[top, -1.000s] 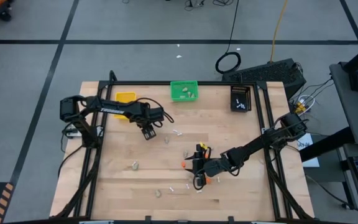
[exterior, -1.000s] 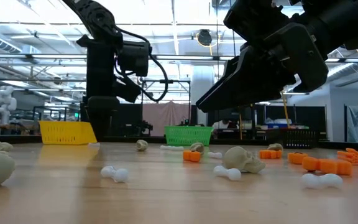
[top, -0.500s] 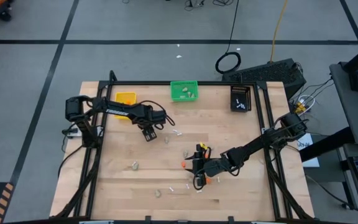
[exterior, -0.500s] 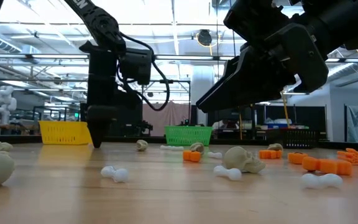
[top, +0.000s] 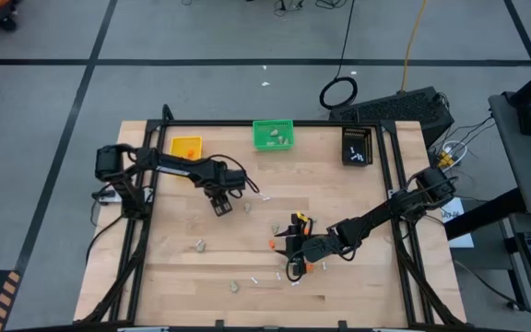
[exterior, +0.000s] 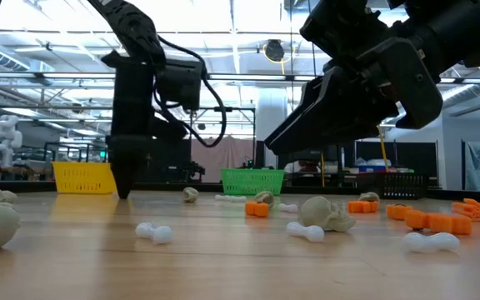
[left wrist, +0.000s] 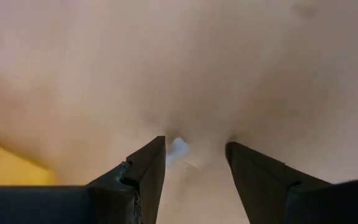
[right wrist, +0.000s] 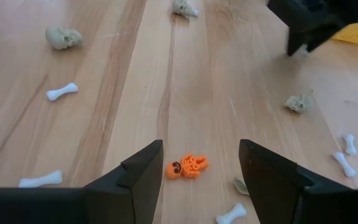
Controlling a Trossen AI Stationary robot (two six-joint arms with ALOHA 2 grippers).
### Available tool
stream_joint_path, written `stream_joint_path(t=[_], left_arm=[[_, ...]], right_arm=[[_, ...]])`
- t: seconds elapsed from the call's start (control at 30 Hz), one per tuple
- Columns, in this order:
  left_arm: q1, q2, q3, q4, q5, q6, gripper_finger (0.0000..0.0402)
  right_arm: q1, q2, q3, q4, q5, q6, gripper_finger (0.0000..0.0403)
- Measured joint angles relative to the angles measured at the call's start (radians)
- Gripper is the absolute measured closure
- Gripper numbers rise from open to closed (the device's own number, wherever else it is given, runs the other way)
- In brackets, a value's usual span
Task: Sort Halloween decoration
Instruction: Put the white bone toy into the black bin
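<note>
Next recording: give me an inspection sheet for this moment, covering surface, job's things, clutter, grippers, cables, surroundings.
Surface: wooden table, black frame.
Job's things: orange skeleton, beige skulls, white bones scattered on the wood; some skulls in green bin, white pieces in black bin, yellow bin contents unclear.
Clutter: nothing seen.
Grippers: left gripper open, low over the table, a white piece between its fingers; right gripper open, above the orange skeleton.
Cables: coiled loop on the floor behind the table; yellow cable.
Surroundings: grey floor, black tape lines; no person seen.
</note>
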Motion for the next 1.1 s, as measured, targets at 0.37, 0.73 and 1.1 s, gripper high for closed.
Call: stream_joint_path(t=[0.37, 0.73, 1.1], left_arm=[[-0.099, -0.064, 0.0, -0.027, 0.04, -0.147, 0.021], [-0.227, -0.075, 0.0, -0.074, -0.016, -0.517, 0.021], [-0.242, -0.075, 0.001, -0.056, -0.069, -0.414, 0.0153]], right_arm=[[0.0, 0.0, 0.0, 0.0, 0.0, -0.013, 0.0206], [0.001, 0.0, 0.0, -0.038, 0.0, -0.022, 0.0206], [0.001, 0.0, 0.0, -0.045, -0.001, -0.044, 0.0206]])
